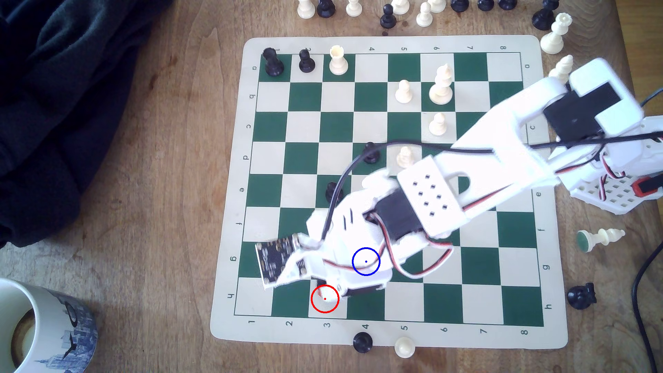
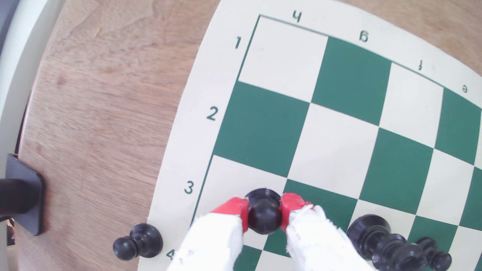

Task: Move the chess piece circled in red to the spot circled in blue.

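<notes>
Near board edge, gripper [image 2: 264, 208] clamps pawn [image 2: 264, 217]; sqs beyond bare.

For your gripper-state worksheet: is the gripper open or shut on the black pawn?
Shut on it: the red fingertips press both sides of the black pawn in the gripper.

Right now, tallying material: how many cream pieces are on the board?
5 cream pieces: row a, one; row b, two; rows c, d, one each. The arm may hide more.
</notes>
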